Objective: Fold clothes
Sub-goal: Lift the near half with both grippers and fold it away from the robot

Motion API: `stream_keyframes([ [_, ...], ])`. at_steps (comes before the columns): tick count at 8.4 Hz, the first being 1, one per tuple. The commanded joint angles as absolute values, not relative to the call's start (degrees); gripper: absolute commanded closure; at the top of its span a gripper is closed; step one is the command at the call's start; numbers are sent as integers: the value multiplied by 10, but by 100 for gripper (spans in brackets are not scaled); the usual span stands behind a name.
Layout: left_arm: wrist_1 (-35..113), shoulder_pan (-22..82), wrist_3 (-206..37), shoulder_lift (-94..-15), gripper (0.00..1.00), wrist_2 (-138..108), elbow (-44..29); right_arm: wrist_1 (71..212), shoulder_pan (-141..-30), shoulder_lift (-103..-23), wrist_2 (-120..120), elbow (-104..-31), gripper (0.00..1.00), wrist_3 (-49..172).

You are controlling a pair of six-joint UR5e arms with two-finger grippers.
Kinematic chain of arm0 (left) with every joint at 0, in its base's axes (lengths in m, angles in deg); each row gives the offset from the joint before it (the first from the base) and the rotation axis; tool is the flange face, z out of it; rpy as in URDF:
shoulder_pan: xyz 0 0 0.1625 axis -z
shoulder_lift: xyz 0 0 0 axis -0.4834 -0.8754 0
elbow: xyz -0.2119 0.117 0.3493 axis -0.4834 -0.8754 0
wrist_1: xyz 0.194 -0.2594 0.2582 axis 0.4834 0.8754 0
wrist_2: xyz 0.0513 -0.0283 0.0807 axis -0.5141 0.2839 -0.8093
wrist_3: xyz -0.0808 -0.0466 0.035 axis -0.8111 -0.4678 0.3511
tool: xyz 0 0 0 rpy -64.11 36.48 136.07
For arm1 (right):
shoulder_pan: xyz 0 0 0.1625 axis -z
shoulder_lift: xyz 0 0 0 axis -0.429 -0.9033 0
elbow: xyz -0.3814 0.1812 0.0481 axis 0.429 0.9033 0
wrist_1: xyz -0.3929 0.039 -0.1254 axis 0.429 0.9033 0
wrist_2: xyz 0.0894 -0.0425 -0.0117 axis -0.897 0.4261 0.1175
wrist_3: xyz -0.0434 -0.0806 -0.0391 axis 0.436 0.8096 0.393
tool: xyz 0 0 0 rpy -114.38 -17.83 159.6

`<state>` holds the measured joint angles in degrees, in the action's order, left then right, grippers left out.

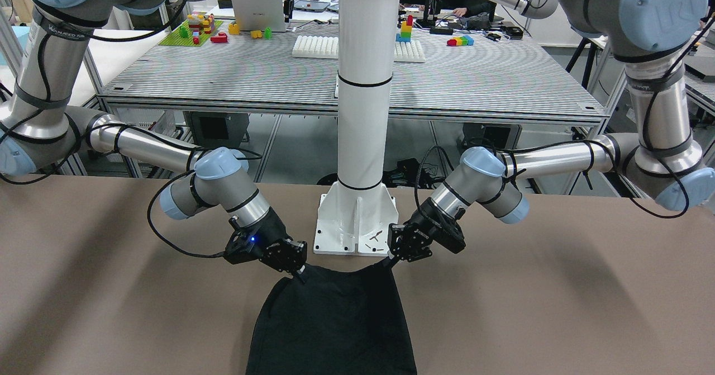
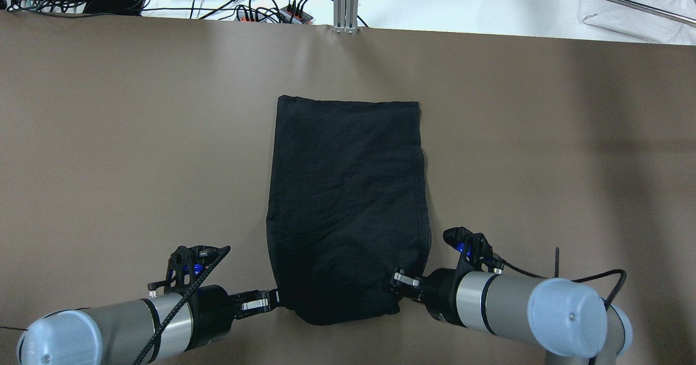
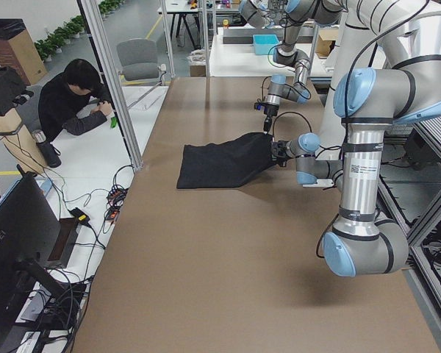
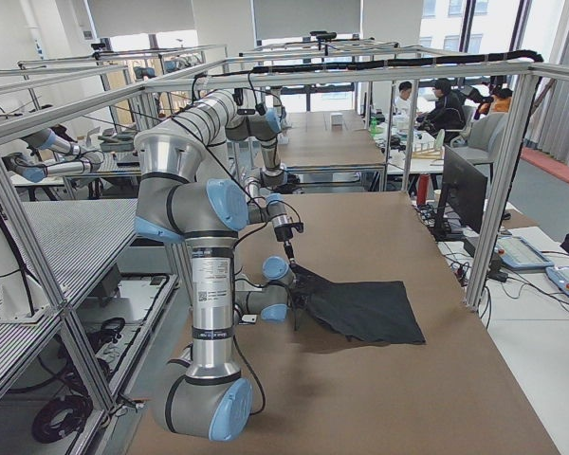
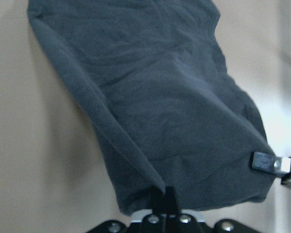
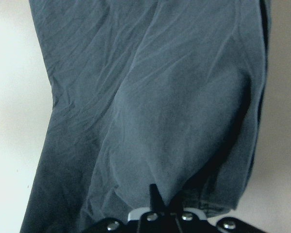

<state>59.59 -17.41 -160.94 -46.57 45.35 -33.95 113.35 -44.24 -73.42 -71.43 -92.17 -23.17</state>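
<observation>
Brown surface [image 2: 136,136] first, with the black garment [image 2: 348,191] lying at its centre, long axis running near to far. Left jaws and right jaws are each clamped on a near corner, level with each other, cloth stretching away from both. The side views show that near edge raised; the overhead view hides it and shows the far hem flat.

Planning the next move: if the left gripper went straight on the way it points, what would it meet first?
The garment: the left gripper is shut on its near corner, so more of it comes first. Beyond that the right gripper seems roughly in line, but depth is unclear.
</observation>
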Motion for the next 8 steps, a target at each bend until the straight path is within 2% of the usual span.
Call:
stream_keyframes([
  [1,595,-179,-1603,-467,100,456,-356,1133,-372,-756,-709,-961,100,-282],
  [4,598,-152,-1554,-465,100,477,-356,1133,-360,-747,-683,-953,100,-280],
  [6,592,-91,-1549,-481,100,519,-349,1136,-423,-727,-689,-941,100,-237],
  [8,591,-30,-1549,-529,100,566,-297,1136,-474,-701,-692,-902,100,-201],
])
